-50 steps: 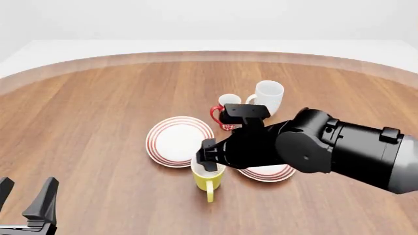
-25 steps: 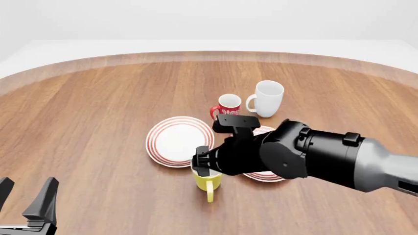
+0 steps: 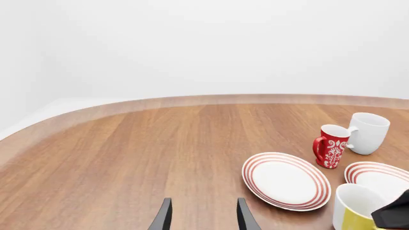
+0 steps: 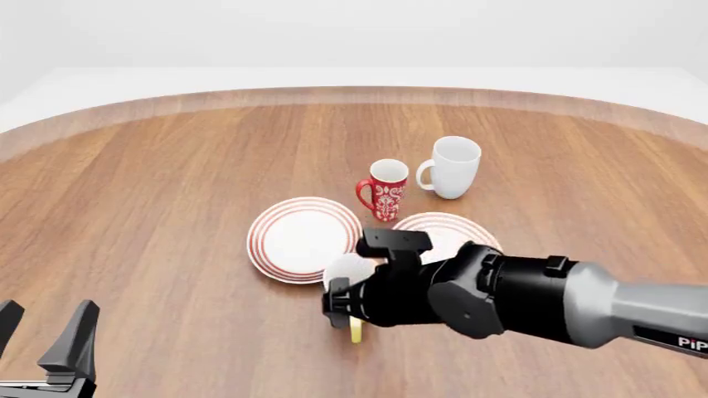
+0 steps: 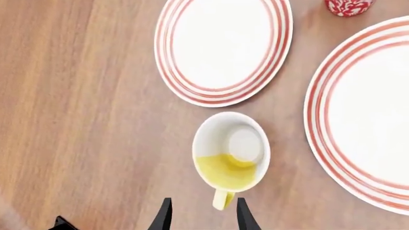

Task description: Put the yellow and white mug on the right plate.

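Lowered right pincer [image 5: 199, 218] over yellow mug [image 5: 231, 155], fingers apart

Front view: high, facing forward-down. Right wrist: close, straight down. Both share left plate [image 4: 297, 236] [image 5: 223, 48].

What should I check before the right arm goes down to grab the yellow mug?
1. Yellow mug upright, on the table: ok.
2. Right gripper open: ok.
3. Handle between the fingers: ok.
4. Fingers touching the handle: cannot tell.
5. Right plate bare, ready for the mug: ok.
6. Left gripper open and away from the mug: ok.
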`<move>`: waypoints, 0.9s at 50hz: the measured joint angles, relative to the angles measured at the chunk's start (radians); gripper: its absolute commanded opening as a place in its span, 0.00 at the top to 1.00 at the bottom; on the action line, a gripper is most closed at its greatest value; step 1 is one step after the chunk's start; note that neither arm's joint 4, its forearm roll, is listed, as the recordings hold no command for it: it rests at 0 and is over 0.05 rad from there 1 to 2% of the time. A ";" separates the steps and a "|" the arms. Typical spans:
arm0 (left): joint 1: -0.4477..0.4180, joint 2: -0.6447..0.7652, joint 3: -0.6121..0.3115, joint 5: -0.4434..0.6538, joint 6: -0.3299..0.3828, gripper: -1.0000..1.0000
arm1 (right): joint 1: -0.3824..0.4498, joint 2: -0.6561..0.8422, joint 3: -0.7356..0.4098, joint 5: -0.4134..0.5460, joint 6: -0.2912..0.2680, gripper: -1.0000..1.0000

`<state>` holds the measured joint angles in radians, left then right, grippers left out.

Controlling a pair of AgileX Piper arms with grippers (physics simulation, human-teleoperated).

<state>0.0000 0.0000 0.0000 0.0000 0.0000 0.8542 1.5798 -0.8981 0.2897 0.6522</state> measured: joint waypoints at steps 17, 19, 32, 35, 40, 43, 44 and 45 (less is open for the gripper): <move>0.000 0.000 0.000 0.000 0.000 0.00 | 0.010 0.041 0.041 -0.079 0.028 0.00; 0.000 0.000 0.000 0.000 0.000 0.00 | 0.011 0.047 0.046 -0.089 0.031 0.00; 0.000 0.000 0.000 0.000 0.000 0.00 | 0.014 0.078 0.070 -0.141 0.049 0.00; 0.000 0.000 0.000 0.000 0.000 0.00 | 0.013 0.082 0.077 -0.151 0.051 0.00; 0.000 0.000 0.000 0.000 0.000 0.00 | 0.012 0.091 0.087 -0.168 0.055 0.00; 0.000 0.000 0.000 0.000 0.000 0.00 | 0.011 0.095 0.093 -0.178 0.057 0.00; 0.000 0.000 0.000 0.000 0.000 0.00 | 0.011 0.097 0.096 -0.181 0.058 0.00; 0.000 0.000 0.000 0.000 0.000 0.00 | 0.011 0.099 0.098 -0.185 0.058 0.00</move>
<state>0.0000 0.0000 0.0000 0.0000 0.0000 0.8656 1.6783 -0.8001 0.1052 0.7106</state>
